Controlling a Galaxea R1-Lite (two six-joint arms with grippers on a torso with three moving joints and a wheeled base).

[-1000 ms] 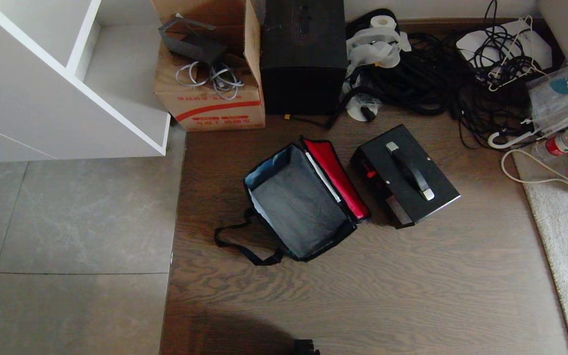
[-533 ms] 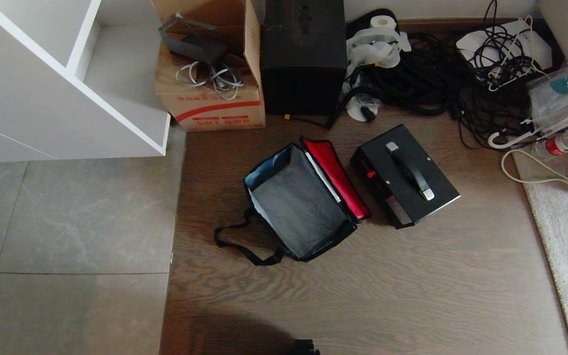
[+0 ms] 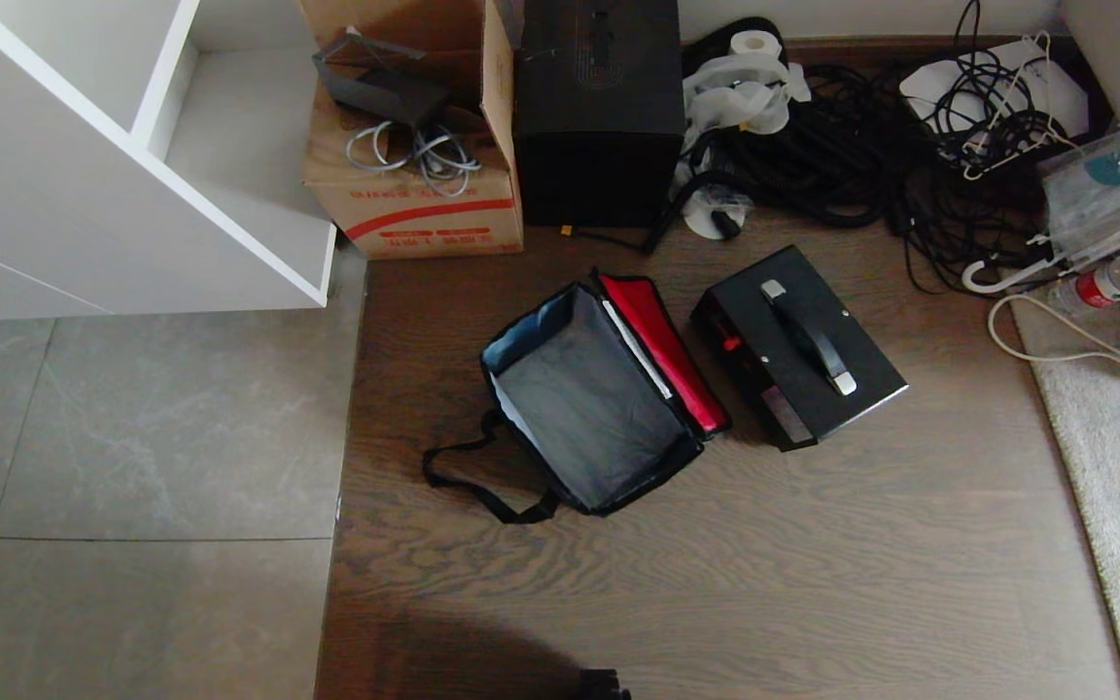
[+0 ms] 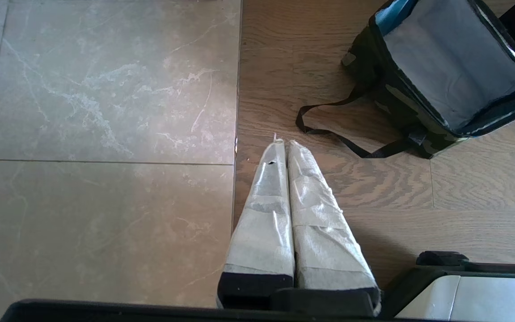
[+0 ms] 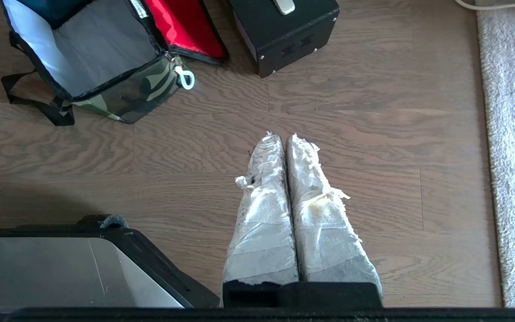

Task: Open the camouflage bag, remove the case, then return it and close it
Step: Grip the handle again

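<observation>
left gripper (image 4: 283, 144) clenched, empty, above floor short of bag | right gripper (image 5: 283, 137) clenched, empty, likewise | bag (image 3: 587, 401) open, red lid flipped back, nothing inside | case (image 3: 799, 342) out, just right of bag | left: return case, close bag

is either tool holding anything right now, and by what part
Nothing is held. The left tool and right tool are both shut and empty above the floor.
</observation>
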